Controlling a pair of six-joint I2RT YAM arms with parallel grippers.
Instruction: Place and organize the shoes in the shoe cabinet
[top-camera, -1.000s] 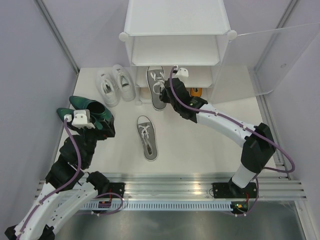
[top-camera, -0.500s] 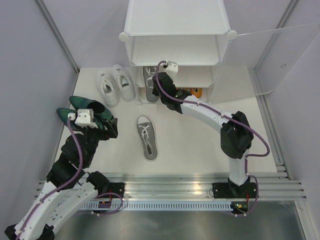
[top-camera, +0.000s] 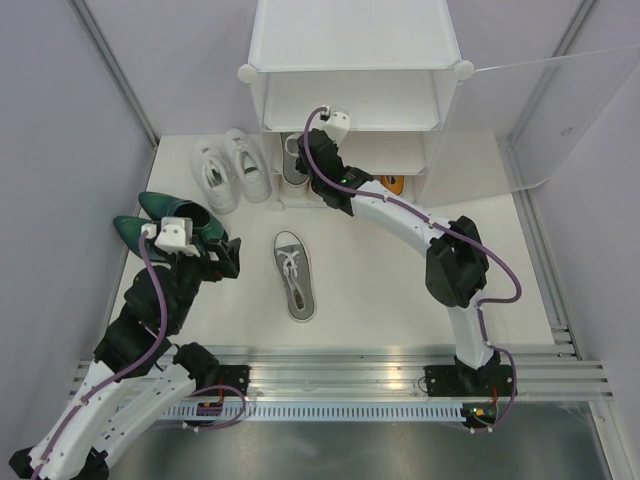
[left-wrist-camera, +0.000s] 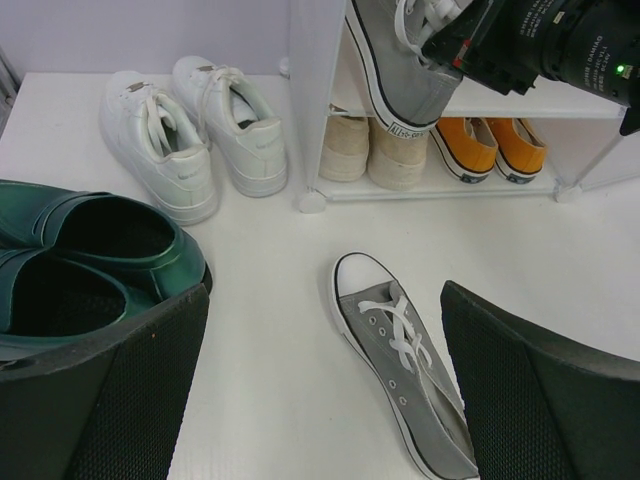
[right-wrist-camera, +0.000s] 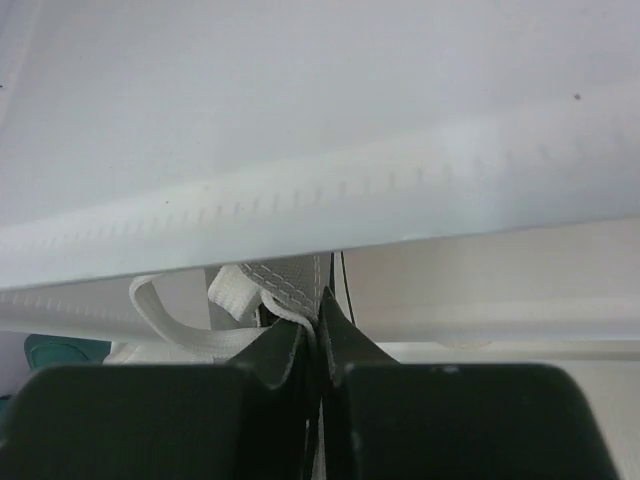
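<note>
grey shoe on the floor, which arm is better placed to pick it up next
Probably left. The left gripper is open and empty, with the grey shoe on the floor just ahead of it. The right gripper is shut on the other grey shoe at the shoe cabinet.

Seen from above: a tall white plastic-panel shoe cabinet (top-camera: 355, 60), its translucent frosted door (top-camera: 545, 95) open at the right. The right gripper (top-camera: 302, 162) meets a grey canvas lace-up shoe (top-camera: 291, 150) at the cabinet front. A second grey canvas lace-up shoe (top-camera: 294, 275) lies on the white floor (top-camera: 400, 280). A pair of white sneakers (top-camera: 232, 170) stands left of the cabinet. The left gripper (top-camera: 222, 258) hovers beside the glossy dark green pointed shoes (top-camera: 160, 218).
</note>
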